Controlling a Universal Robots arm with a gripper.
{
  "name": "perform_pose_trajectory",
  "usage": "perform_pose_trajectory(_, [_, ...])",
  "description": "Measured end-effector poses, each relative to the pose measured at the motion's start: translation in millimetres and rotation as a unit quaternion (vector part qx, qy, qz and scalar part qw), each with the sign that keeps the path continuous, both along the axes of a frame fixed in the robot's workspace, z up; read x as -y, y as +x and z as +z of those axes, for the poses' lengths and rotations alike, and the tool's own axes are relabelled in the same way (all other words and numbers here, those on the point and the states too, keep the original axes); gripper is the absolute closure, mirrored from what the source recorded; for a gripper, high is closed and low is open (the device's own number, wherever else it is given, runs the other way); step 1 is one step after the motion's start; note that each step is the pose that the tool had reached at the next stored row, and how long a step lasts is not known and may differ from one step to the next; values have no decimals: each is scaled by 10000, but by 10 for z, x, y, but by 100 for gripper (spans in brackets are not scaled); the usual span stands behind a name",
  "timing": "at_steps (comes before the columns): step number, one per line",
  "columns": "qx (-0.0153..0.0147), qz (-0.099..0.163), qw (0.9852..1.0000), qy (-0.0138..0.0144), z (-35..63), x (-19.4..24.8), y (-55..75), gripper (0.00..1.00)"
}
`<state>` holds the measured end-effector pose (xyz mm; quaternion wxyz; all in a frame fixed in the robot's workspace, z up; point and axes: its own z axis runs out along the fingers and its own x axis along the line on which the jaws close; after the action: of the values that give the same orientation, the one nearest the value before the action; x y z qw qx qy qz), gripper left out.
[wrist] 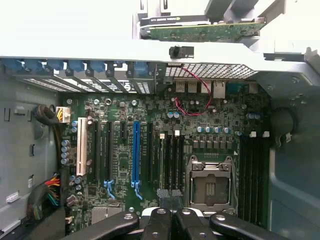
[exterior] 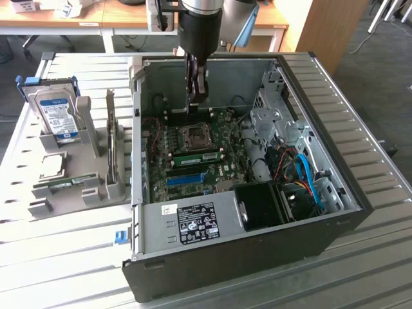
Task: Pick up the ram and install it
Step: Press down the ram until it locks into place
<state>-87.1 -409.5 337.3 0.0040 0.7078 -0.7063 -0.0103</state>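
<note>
Your hand [exterior: 199, 96]: closed, empty, inside the open computer case [exterior: 335, 212] above the motherboard [wrist: 150, 130] | ram [exterior: 196, 156]: you see it seated beside the CPU socket [exterior: 195, 136]

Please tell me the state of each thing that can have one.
Black computer case: open, side panel off.
Black gripper fingers: shut, inside the case.
Long green ram stick: set on edge on the motherboard.
Silver hard drive with blue-white label: upright in grey holder.
</note>
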Motion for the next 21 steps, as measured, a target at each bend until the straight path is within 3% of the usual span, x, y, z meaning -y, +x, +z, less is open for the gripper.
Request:
perform_pose_trajectory(6, [-1, 1, 10000, -1, 1, 0, 25, 89])
perform_pose_trajectory(21, [-2, 1, 10000, -1, 1, 0, 319, 89])
